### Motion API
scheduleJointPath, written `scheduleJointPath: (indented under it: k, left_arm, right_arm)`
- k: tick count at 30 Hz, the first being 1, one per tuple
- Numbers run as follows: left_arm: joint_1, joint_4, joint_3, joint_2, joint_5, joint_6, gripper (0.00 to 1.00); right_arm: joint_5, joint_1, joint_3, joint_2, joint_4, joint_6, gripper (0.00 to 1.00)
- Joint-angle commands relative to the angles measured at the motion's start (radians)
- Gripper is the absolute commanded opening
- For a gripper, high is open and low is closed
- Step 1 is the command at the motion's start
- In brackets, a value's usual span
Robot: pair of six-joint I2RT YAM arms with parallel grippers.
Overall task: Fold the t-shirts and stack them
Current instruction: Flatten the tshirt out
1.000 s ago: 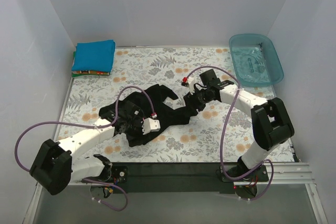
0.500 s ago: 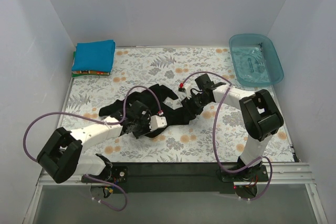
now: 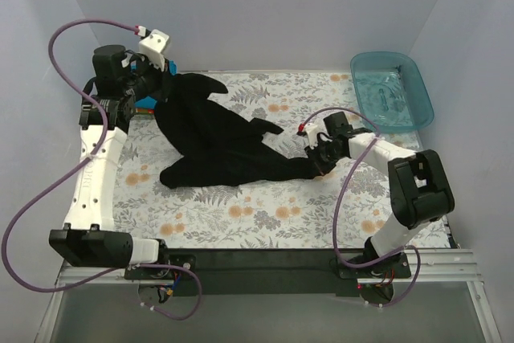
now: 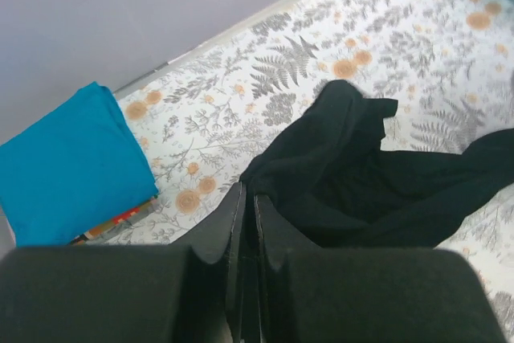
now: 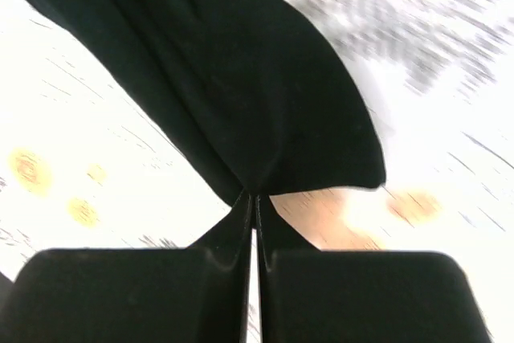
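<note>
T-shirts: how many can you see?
2 for sure: the black t-shirt spread across the middle, and the blue t-shirt folded in the far left corner. A coloured sliver under it hints at more, hidden.

The middle of the table (image 3: 265, 226) is crossed by the black t-shirt (image 3: 217, 138), stretched from far left to mid right. The far corners are taken by the blue t-shirt (image 4: 72, 158) and the tub (image 3: 391, 90). Free passage is offered along the near strip.
</note>
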Motion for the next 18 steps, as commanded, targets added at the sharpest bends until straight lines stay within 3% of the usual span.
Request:
scheduleJointPath:
  k: [1,8,13,18]
  left_arm:
    - [0.099,0.065,-0.023,-0.108,-0.066,-0.102,0.0]
    - [0.233,0.17,-0.042,-0.188,-0.205,-0.107,0.0]
    - [0.358,0.147,0.008,-0.145,-0.143,-0.114,0.0]
    - [0.419,0.096,-0.115,-0.188,-0.019,-0.062,0.0]
  right_arm:
    - [0.066,-0.081,-0.012,-0.143,-0.076,-0.096,0.01]
    - [0.118,-0.16,0.007,-0.32,-0.114,-0.18,0.01]
    - [0.079,-0.185,0.014,-0.394,-0.189,-0.271,0.01]
    - [0.13,-0.185,-0.142,-0.51,-0.371,-0.516,0.01]
